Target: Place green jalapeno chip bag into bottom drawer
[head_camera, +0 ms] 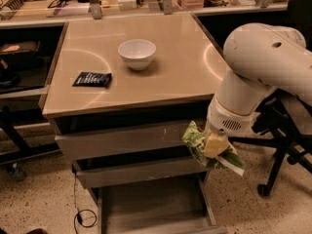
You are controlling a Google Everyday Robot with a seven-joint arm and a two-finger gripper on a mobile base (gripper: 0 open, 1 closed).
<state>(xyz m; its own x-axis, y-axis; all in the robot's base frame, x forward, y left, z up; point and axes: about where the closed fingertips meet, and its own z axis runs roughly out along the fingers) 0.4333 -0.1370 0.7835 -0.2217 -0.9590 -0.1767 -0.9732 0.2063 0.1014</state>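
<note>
Step in hand: carrying the load to the drawer; release is not yet done.

The end effector (215,147) is hanging off the front right corner of the tabletop (180,77), below its front edge. It is level with the right ends of the two upper drawers (122,140). It is closed on the chip bag (195,141), pinching it near the middle. The green foil is bulging out to the left of the fingers, and the white-edged end is trailing down to the right. The bag is touching nothing but the end effector, as far as can be seen.

The bottom drawer (151,204) is standing pulled out beneath the front edge, with its grey floor showing and nothing lying on it. The bag is sitting above this drawer and towards its right side. Whether it is over the floor or just outside the right wall cannot be told.

On the tabletop, a white bowl (137,52) is resting near the middle towards the back edge. A dark packet (92,79) is lying near the left edge. Neither is involved.

Judgement on the next move: the arm (263,67) is needing to travel down and left, clearing the fronts of the upper drawers. That would bring the bag inside the drawer walls before the fingers are let go. The trailing end may catch on the right wall.
</note>
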